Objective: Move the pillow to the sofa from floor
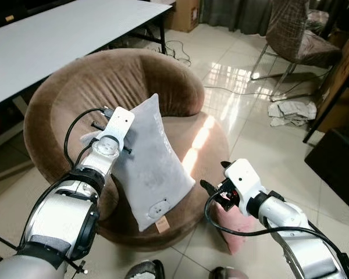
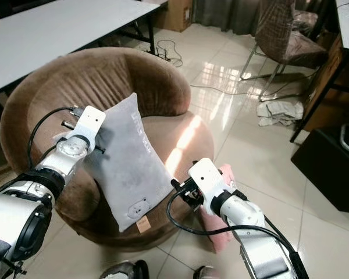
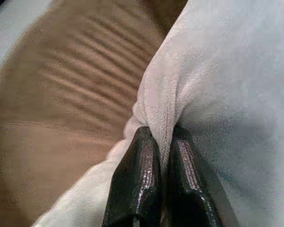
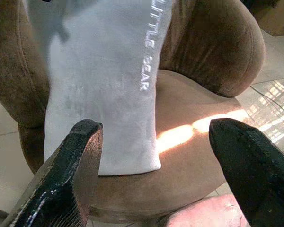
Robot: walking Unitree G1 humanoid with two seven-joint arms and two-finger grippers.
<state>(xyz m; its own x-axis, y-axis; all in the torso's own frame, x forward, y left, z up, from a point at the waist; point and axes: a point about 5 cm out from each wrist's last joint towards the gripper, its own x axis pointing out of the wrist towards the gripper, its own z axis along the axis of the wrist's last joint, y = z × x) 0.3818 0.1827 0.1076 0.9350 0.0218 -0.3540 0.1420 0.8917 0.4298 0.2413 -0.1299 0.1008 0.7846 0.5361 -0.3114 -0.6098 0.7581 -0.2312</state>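
Your left gripper (image 3: 162, 156) has its two black fingers pressed together on a bunched fold at the upper edge of the grey pillow (image 1: 148, 168), which hangs tilted over the brown sofa's (image 1: 99, 78) seat, its lower corner still short of the front rim. From the way the fabric puckers between the fingers, treat it as light, soft and floppy: it will sag and swing rather than hold shape, and a thin pinch of plush cover could creep out, so a deeper bite on a corner or seam looks safer than bare cloth. Your right gripper (image 4: 158, 156) is spread wide and holds nothing, near the sofa's front edge, above a pink pillow (image 1: 235, 224) on the tiled floor (image 1: 244, 110). The curved backrest walls the far side; the seat's middle is open, so you have room to lower the pillow inward, away from the front rim
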